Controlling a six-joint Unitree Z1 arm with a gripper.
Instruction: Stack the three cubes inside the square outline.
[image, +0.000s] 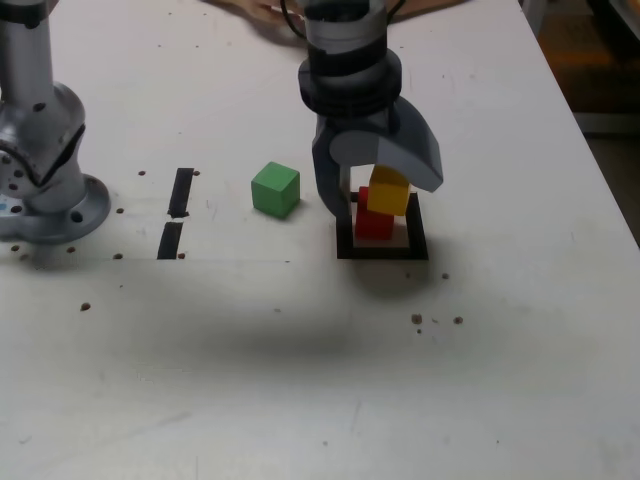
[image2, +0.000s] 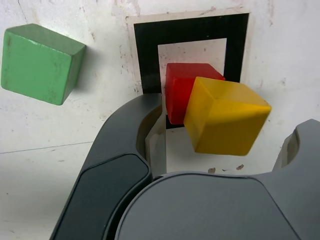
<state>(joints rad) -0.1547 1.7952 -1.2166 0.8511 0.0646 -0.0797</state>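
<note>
Right of centre in your exterior view, the yellow cube (image: 389, 190) sits on the red cube (image: 374, 222) inside the square outline (image: 383, 252), twisted and overhanging rather than squared up. Your gripper (image: 378, 195) straddles the pair with jaws spread wide, clear of both sides. Two levels look done; the green cube (image: 275, 189) waits on the white table (image: 320, 380), left of the outline.

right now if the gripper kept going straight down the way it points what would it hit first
Probably the yellow cube, which sits between its open jaws atop the red cube; depth is hard to judge.
</note>
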